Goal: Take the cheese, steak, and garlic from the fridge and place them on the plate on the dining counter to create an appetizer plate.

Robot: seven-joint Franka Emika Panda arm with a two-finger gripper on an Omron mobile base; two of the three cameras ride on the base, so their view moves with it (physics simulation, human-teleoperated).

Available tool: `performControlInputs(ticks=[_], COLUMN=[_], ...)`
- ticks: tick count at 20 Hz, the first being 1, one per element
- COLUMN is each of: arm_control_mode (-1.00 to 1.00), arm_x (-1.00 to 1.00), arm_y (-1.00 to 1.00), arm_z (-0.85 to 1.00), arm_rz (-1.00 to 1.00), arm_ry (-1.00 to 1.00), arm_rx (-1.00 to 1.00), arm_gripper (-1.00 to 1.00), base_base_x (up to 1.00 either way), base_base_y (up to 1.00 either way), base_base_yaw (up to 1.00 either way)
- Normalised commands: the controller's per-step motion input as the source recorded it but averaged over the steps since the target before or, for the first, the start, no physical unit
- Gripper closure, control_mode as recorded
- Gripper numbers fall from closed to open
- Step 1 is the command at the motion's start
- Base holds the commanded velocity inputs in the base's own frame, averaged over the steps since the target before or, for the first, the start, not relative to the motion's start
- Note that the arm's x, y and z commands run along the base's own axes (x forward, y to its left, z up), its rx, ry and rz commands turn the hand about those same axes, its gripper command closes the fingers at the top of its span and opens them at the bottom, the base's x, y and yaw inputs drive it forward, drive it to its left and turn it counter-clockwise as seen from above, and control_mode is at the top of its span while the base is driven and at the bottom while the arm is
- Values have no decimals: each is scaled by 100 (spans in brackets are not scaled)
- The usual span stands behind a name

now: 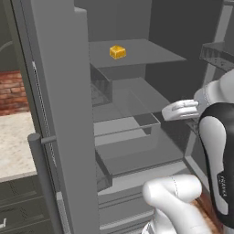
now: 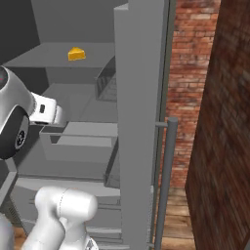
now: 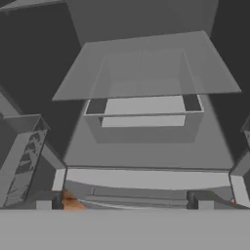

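The fridge (image 1: 59, 114) stands open, its door (image 2: 139, 122) swung out with a long bar handle (image 2: 166, 180). The cheese (image 1: 118, 51), a small yellow-orange wedge, sits alone on the upper shelf (image 2: 76, 53). My gripper (image 1: 180, 109) hovers in front of the middle shelves, lower than the cheese and to its right in the left base view. In the hand view its fingertips (image 3: 44, 205) stand wide apart, so the gripper (image 3: 124, 205) is open with nothing between them. It looks at a translucent drawer (image 3: 144, 122). The steak, garlic and plate are out of view.
A beige speckled countertop (image 1: 13, 141) over dark drawers lies left of the fridge door; I cannot tell whether it is the dining counter. A brick wall (image 2: 188, 97) stands close on the right. Door bins (image 3: 22, 156) flank the fridge opening.
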Motion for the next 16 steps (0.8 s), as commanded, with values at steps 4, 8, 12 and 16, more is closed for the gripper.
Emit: performControlInputs(ticks=[4,8,12,16], arm_control_mode=[-100,-100,-100,-100], arm_x=[59,44,54,53], arm_y=[41,21,1,2], arm_z=[35,11,0,3], arm_rz=[0,0,-2,-7], arm_ry=[0,-1,-5,-9], arm_rx=[-3,-2,0,0], arm_gripper=[-100,-100,-100,-100], base_base_x=[0,0,0,0], base_base_y=[0,0,0,0], base_base_yaw=[0,0,0,0])
